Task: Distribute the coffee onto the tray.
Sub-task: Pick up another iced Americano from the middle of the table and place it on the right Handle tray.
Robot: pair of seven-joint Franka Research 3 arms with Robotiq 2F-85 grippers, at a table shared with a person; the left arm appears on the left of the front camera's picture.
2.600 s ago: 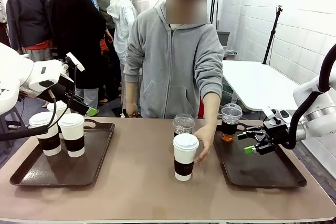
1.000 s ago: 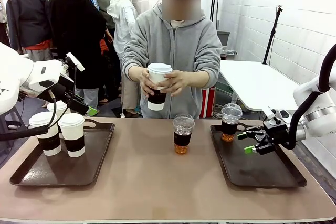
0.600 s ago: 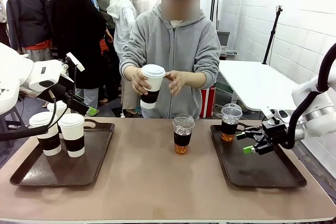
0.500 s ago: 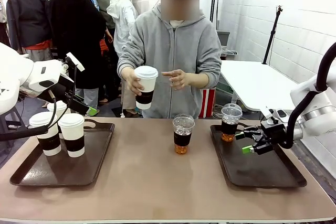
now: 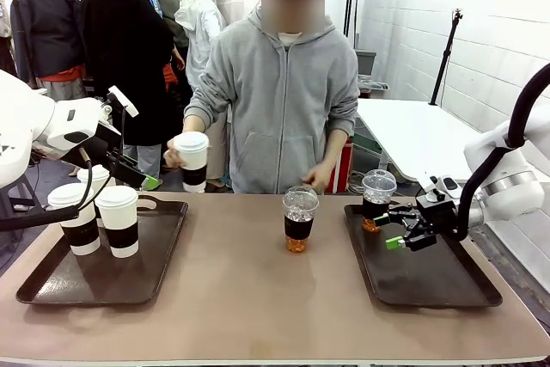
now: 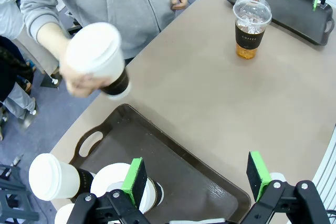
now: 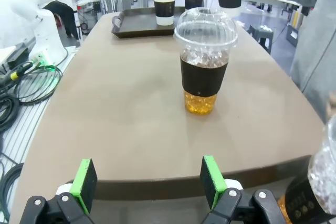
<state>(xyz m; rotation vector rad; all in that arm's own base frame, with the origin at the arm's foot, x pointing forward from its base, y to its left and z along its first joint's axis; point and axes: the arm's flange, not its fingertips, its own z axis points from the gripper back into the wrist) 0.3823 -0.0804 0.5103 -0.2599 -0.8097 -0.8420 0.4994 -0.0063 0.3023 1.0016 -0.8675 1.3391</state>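
With right pincer (image 5: 388, 230) spread wide, reach toward 9 o'clock for the clear cup (image 5: 297, 219) on the table (image 5: 232, 298). Grip squarely on its dark sleeve (image 5: 297, 228), skirting the tray cup (image 5: 377, 199) at 11 o'clock. Hold off with left pincer (image 6: 197, 176), likewise spread, over left tray (image 6: 136, 135).

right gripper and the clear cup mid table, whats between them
Just the tray's rim, then bare tabletop, seen in the right wrist view; the right gripper faces the clear cup, open.

White arms (image 5: 21, 131) with black cables (image 5: 478, 182) end in black, green-padded left hand (image 6: 197, 174) and right hand (image 5: 388, 230).
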